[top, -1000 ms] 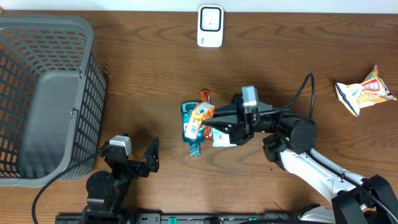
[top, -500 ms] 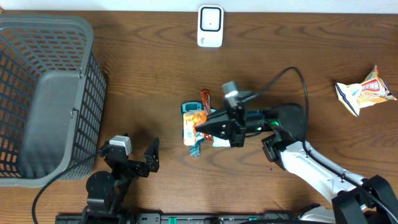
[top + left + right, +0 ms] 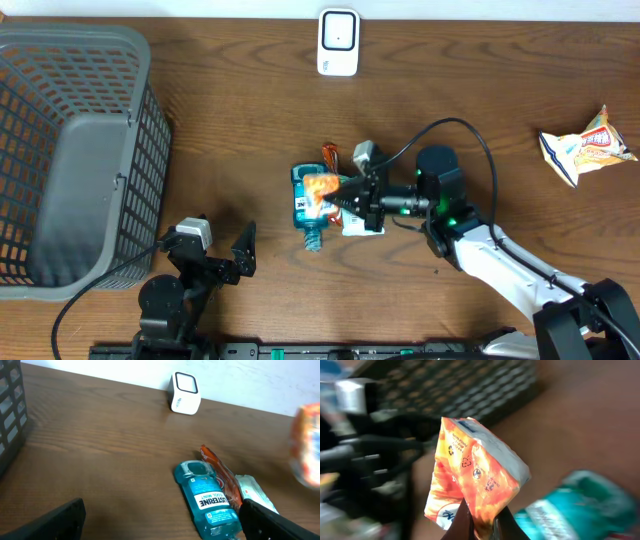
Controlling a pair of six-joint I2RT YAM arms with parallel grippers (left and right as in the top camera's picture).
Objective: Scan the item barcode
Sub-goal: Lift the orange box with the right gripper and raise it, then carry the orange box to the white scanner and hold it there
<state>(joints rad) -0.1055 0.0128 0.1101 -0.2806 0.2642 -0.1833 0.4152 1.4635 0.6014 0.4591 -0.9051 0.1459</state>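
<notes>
The right gripper (image 3: pixel 477 524) clamps an orange packet (image 3: pixel 472 477) over the mouthwash bottle (image 3: pixel 207 501) and a white pack (image 3: pixel 255 492), perhaps wipes. The left gripper (image 3: pixel 228 262) gapes.

Your right arm (image 3: pixel 505 265) has white links between black round joints, a green light (image 3: pixel 440 207) glowing on one, and a thin black cable (image 3: pixel 445 121) looping above. Your left arm (image 3: pixel 165 298) is black, topped by a grey camera block (image 3: pixel 190 235); the left pincer (image 3: pixel 163 510) has matte black fingers.
</notes>
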